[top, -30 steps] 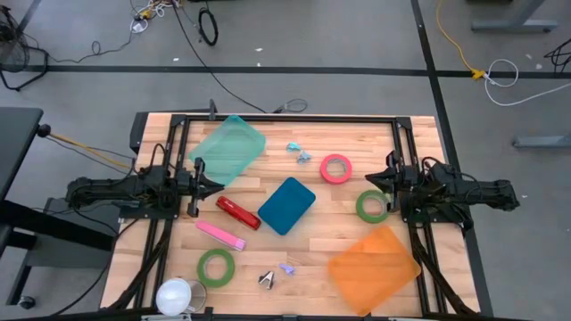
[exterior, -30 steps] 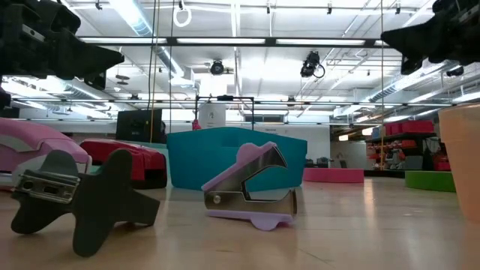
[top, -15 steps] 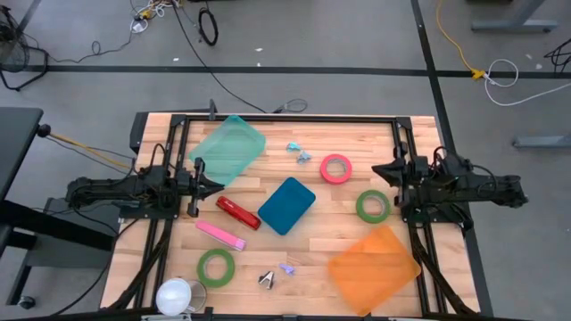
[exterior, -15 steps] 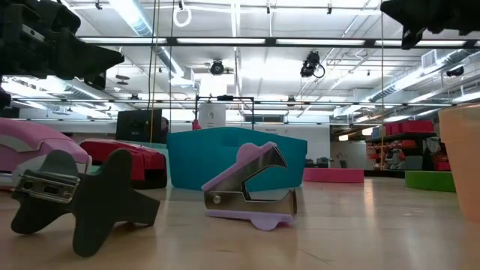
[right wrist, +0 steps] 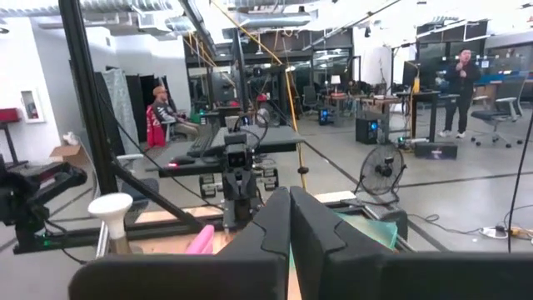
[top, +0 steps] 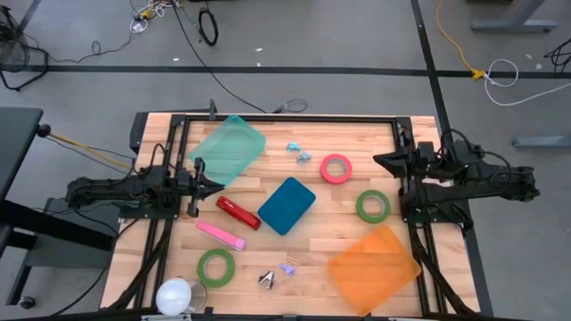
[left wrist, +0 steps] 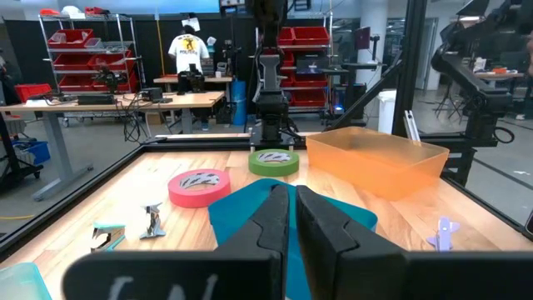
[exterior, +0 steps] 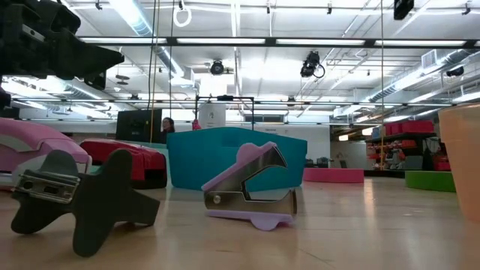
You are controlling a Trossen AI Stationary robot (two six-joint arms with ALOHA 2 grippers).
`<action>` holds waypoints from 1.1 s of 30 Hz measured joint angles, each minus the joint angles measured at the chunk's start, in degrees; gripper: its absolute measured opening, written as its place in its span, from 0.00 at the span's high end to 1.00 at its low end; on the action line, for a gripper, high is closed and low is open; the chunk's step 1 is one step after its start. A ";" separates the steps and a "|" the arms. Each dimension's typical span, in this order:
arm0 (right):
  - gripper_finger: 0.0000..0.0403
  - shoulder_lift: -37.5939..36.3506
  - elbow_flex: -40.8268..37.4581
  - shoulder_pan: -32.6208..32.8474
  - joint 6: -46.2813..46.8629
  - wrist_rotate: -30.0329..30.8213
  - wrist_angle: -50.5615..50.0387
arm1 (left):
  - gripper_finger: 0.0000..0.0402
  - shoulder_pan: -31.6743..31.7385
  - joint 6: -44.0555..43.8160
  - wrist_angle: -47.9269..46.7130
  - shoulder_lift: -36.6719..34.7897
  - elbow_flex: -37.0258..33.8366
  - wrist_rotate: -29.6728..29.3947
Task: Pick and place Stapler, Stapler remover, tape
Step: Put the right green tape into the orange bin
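A red stapler (top: pixel 237 212) and a pink stapler (top: pixel 220 234) lie left of the blue bin (top: pixel 286 205). A green tape roll (top: pixel 216 267) lies near the front, another green roll (top: pixel 373 206) and a pink roll (top: pixel 335 168) lie at the right. A dark staple remover (top: pixel 266 280) and a purple one (top: pixel 287 267) lie at the front; they also show in the low view (exterior: pixel 82 199) (exterior: pixel 251 191). Light blue removers (top: pixel 299 152) lie at the back. My left gripper (top: pixel 217 187) is shut and empty above the red stapler's far side. My right gripper (top: pixel 376 161) is shut, empty and raised beside the pink roll.
A teal bin (top: pixel 227 147) stands at the back left and an orange bin (top: pixel 373 267) at the front right. A white domed object (top: pixel 176 296) sits at the front left corner. Black rails (top: pixel 285 119) frame the table. People show in the room beyond.
My right gripper has risen and gone toward the table's far edge, climbing out of the low view's top; its fingers stay shut. My left arm and all objects have kept still.
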 joint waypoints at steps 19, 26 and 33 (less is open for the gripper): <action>0.97 7.58 7.69 0.00 -0.63 0.02 -2.66 | 0.93 0.00 -0.01 0.00 0.00 0.01 0.00; 0.97 8.73 7.69 0.01 -2.12 0.02 -5.96 | 0.93 0.01 -0.01 0.00 -0.01 0.00 0.00; 0.97 9.67 7.69 0.01 -7.41 0.02 -9.10 | 0.93 0.01 0.00 -0.01 -0.01 -0.01 -0.01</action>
